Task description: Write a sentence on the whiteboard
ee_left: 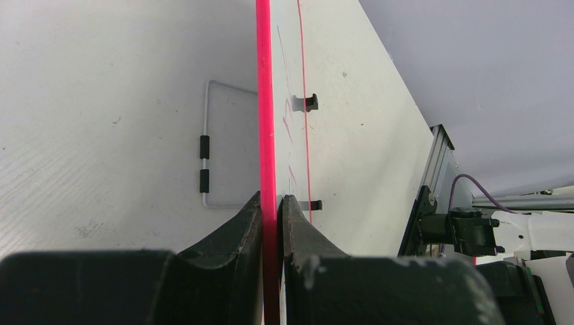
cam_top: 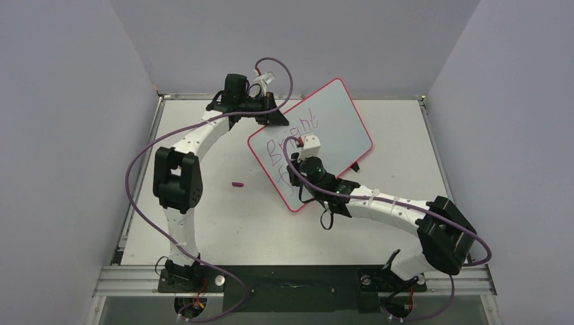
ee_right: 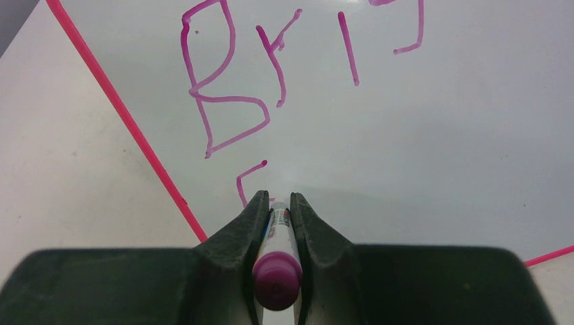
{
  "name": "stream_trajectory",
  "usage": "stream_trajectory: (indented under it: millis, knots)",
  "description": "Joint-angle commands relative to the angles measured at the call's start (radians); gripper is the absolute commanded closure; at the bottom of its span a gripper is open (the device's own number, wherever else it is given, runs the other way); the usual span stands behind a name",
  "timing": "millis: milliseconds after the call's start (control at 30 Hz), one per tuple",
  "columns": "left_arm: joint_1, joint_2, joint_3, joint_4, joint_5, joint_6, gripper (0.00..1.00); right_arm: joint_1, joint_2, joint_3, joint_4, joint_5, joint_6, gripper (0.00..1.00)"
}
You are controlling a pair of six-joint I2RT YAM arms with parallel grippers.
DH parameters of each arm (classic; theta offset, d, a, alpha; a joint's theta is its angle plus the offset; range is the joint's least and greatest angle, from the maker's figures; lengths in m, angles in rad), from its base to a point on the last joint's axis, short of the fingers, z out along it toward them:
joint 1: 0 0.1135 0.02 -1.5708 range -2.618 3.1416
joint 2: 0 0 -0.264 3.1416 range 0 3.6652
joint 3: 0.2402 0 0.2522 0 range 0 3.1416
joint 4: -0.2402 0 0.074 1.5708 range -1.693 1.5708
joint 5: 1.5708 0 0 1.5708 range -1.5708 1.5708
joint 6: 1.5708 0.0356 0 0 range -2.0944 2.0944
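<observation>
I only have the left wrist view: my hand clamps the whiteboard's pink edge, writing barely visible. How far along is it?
Observer: From the top, the writing on the whiteboard reads "Bright"; a second line is barely begun.
Operator: Does the right hand have the marker?
Observer: Yes, the right hand is shut on a magenta marker, pointing at the board below the "B".
Operator: And its cap?
Observer: A small magenta piece, maybe the cap, lies on the table left of the board.
</observation>
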Motion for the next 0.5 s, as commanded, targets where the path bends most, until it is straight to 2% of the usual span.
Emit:
stream_trajectory:
  millis: [0,467]
  knots:
    - [-0.014,-0.054,0.006,0.054,0.019,0.054,1.0,-0.005,-0.049,0.02,0.0,0.012,-0.005,1.0]
    - [-0.014,-0.052,0.007,0.055,0.018,0.054,1.0,-0.045,-0.024,0.049,0.009,0.0,-0.009,1.0]
